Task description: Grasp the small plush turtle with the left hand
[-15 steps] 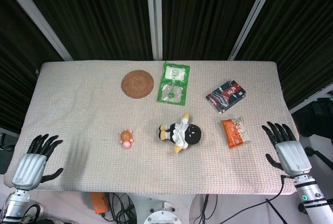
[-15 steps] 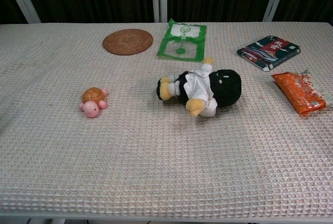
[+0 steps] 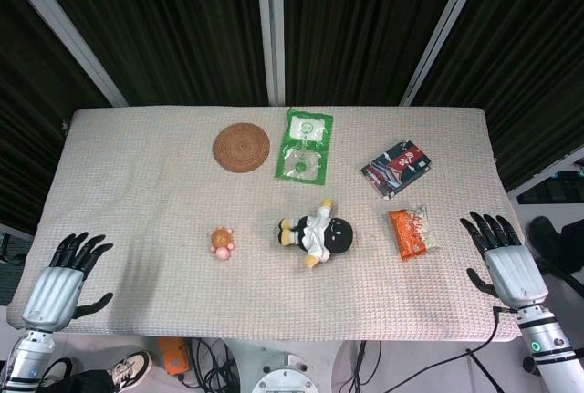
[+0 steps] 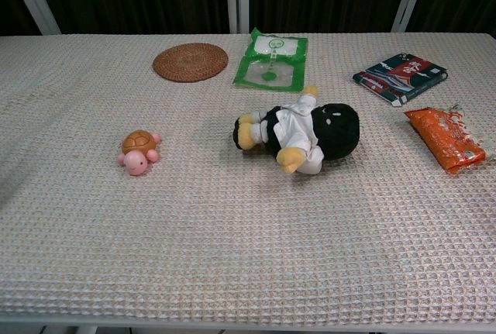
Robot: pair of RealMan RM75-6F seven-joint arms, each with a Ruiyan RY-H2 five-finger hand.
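Note:
The small plush turtle, pink with an orange-brown shell, lies on the table left of centre. My left hand hovers at the front left corner of the table, fingers spread and holding nothing, far to the left of the turtle. At the front right edge hovers my right hand, also spread and empty. Neither hand shows in the chest view.
A black and white plush doll lies right of the turtle. An orange snack pack, a dark red packet, a green packet and a woven coaster lie around the cloth-covered table.
My left hand has shifted very slightly; the objects have not moved.

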